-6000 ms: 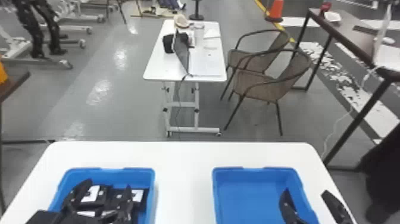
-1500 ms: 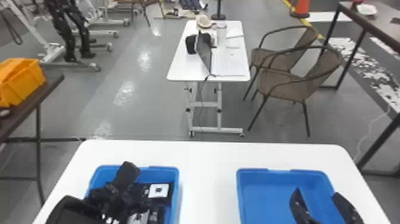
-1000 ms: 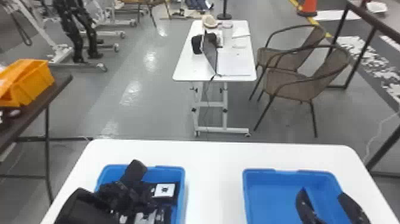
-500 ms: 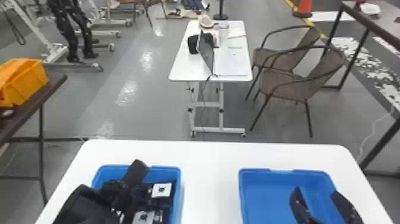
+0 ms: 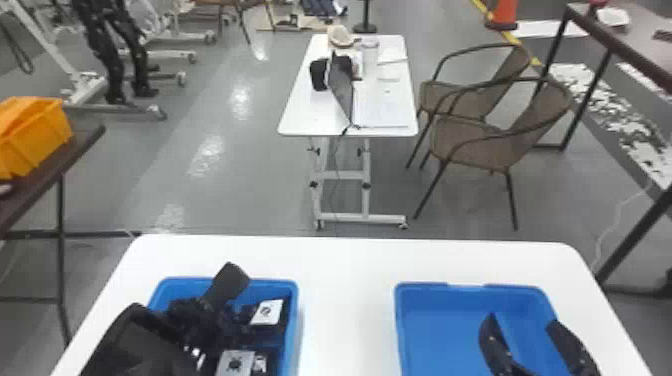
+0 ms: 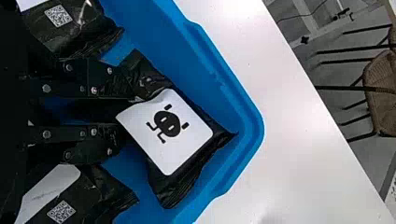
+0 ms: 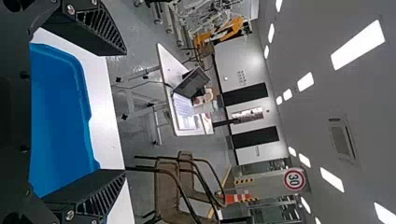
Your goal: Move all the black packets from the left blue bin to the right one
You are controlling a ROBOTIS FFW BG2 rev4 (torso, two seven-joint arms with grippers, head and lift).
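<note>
slip risk: left claw [image 6: 122, 113] is right at one corner of a white-labelled packet [image 6: 175, 135]; biting only that corner could let slick film slide or twist out on the lift.
snag risk: neighbour packets [image 6: 72, 39] lie close on both sides; a low lift could drag one or catch the left bin [image 5: 272, 285] wall.
clash risk: right claw [image 5: 522, 324] sits over the right bin [image 5: 435, 340]; a drop by the left arm could bump it unless it clears out.
left claw: down in the left bin; can't tell if it's closed on the packet.
right claw: wide, nothing in it.
packets: in the left bin, the white-labelled one by the far right corner.
desk: white desk [image 5: 347, 300], bins side by side with a gap between.
room: grey floor [image 5: 225, 200]; white table [image 5: 300, 122] beyond with laptop [image 5: 341, 82]; brown chairs [image 5: 472, 145] and traffic cone [image 5: 502, 15] far right; orange crate [image 5: 37, 132] on a dark table [image 5: 85, 136] at left.
</note>
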